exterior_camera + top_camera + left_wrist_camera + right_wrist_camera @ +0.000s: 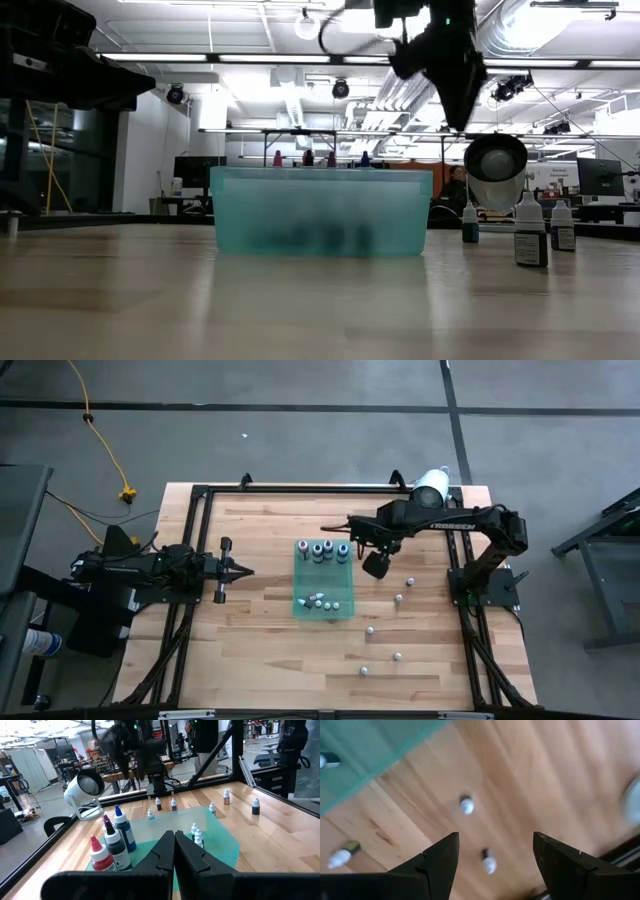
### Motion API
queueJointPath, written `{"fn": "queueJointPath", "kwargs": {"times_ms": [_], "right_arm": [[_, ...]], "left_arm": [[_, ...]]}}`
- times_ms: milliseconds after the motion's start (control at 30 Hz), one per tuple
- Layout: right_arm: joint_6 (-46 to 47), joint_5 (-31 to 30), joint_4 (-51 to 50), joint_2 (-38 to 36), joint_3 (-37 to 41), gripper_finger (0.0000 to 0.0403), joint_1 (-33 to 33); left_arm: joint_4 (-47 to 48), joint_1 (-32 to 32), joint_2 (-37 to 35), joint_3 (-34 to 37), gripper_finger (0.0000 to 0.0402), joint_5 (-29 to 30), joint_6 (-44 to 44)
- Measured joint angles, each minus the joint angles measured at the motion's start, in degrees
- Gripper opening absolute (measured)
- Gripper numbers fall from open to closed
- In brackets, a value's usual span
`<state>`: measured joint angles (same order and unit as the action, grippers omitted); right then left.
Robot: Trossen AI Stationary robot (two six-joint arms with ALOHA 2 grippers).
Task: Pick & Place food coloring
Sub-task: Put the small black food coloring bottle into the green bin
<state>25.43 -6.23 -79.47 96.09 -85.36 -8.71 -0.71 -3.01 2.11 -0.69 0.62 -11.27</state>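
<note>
The green translucent tray [323, 582] lies mid-table. Larger food coloring bottles [322, 550] with red, dark and blue tops stand upright at its far end [114, 840]. Smaller whitish ones [322, 602] sit at its near end. Several small bottles [398, 598] stand loose on the wood to the tray's right [466, 806] [530, 238]. My right gripper [375, 565] [495, 840] hangs open above the table just right of the tray, over the loose bottles, touching nothing. My left gripper [240, 570] [174, 851] rests shut to the left of the tray.
A large white cylinder [432, 486] [495, 160] lies at the far right corner of the table. Black frame rails run along the table's edges [300, 487]. Bare wood spreads across the near part of the table [260, 660].
</note>
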Motion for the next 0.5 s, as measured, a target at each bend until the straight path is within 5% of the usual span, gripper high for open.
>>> {"fn": "queueJointPath", "kwargs": {"times_ms": [267,500], "right_arm": [[14.2,10.8,10.8,0.1,13.4,0.0243,-1.9],[18.6,10.7,21.8,0.1,21.1,0.0243,-2.0]], "left_arm": [[0.0,0.0,0.0,0.0,0.0000,0.0,0.0],[0.0,0.0,0.0,0.0,0.0000,0.0,0.0]]}}
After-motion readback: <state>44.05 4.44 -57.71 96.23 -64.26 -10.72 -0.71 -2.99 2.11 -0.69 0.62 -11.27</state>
